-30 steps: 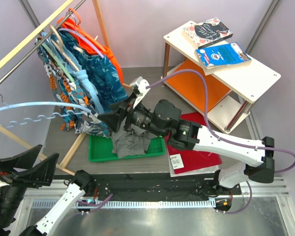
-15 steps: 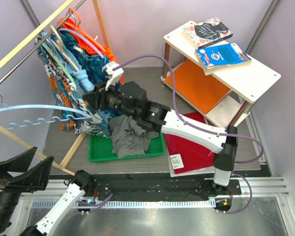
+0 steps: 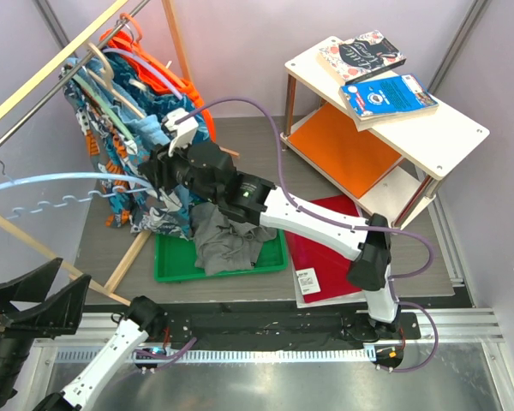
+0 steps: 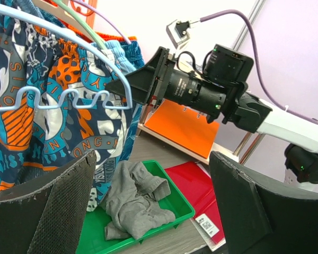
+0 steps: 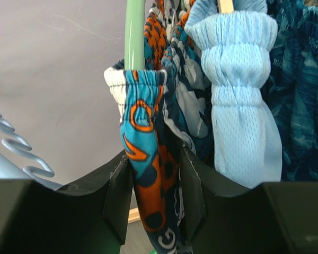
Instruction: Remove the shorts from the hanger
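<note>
Floral shorts in dark blue, orange and white hang on a green hanger on the rack. My right gripper reaches into the rack. In the right wrist view its jaws are part open around a fold of the floral shorts just below the waistband. Grey shorts lie crumpled in a green tray. My left gripper is open and empty at the near left, well short of the rack. In its view the floral shorts hang behind a light-blue hanger.
Light-blue mesh shorts hang beside the floral pair. The light-blue hanger juts out left of the rack. A wooden rack leg crosses the near left. A red folder lies beside the tray. A white side table with books stands at the right.
My right arm has swung left and away from over the green tray to the rack, and its jaws are now around the floral shorts. My left gripper has barely moved.
</note>
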`<state>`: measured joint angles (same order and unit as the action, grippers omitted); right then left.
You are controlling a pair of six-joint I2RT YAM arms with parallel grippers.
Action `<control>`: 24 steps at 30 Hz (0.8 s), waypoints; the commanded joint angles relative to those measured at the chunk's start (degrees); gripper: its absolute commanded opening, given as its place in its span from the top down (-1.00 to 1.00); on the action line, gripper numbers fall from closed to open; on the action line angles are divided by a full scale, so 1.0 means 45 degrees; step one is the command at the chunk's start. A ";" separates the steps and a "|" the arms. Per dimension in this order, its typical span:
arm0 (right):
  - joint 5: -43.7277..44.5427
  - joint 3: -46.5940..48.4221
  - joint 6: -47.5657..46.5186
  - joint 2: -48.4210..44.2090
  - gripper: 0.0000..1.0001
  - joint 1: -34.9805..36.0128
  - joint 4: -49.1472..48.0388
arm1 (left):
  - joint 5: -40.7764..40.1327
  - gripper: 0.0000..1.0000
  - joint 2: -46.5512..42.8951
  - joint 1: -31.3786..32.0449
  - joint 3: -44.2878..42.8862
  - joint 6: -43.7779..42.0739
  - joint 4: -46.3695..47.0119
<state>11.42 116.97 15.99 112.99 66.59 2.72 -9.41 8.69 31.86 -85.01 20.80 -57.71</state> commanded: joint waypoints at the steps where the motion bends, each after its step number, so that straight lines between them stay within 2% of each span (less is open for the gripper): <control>1: 0.0255 0.1348 -0.0291 0.0535 0.13 0.0027 -0.0214 | -0.0057 -0.72 0.0081 0.0069 -0.0307 -0.0032 -0.0065; 6: 0.0158 0.2229 -0.0310 0.1256 0.42 -0.0129 -0.0214 | -0.0135 -0.72 0.0022 0.0069 -0.0308 -0.0012 -0.0105; 7: 0.0080 0.2462 -0.0330 0.1316 0.58 -0.0129 -0.0214 | -0.0116 -0.72 0.0003 0.0069 -0.0308 0.0007 -0.0124; 10: 0.0041 0.2815 -0.0350 0.1570 0.90 -0.0246 -0.0175 | -0.0135 -0.72 0.0022 0.0069 -0.0327 0.0046 -0.0144; 12: -0.0115 0.2855 -0.0331 0.1629 0.84 -0.0324 -0.0175 | -0.0135 -0.72 0.0003 0.0069 -0.0327 0.0066 -0.0144; 13: -0.0271 0.2913 -0.0311 0.1668 0.66 -0.0324 -0.0175 | -0.0136 -0.72 0.0003 0.0069 -0.0308 0.0085 -0.0163; 15: -0.0291 0.2952 -0.0311 0.1707 0.60 -0.0363 -0.0175 | -0.0136 -0.72 -0.0016 0.0069 -0.0288 0.0105 -0.0163; 17: -0.0621 0.2991 -0.0369 0.1747 0.70 -0.0383 -0.0194 | -0.0136 -0.72 0.0022 0.0069 -0.0269 0.0125 -0.0144; 18: -0.0740 0.2972 -0.0408 0.1747 0.79 -0.0383 -0.0214 | -0.0136 -0.72 0.0022 0.0069 -0.0268 0.0144 -0.0163; 19: -0.0876 0.2933 -0.0428 0.1727 0.98 -0.0383 -0.0233 | -0.0136 -0.72 0.0022 0.0069 -0.0268 0.0163 -0.0124; 24: -0.2260 0.2272 -0.1343 0.1396 0.98 -0.0403 -0.1030 | -0.0116 -0.72 0.0022 0.0089 -0.0268 0.0183 -0.0144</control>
<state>8.14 127.61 13.72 120.29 64.47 3.29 -9.45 8.69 31.88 -86.02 21.06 -58.15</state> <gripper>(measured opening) 0.204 0.860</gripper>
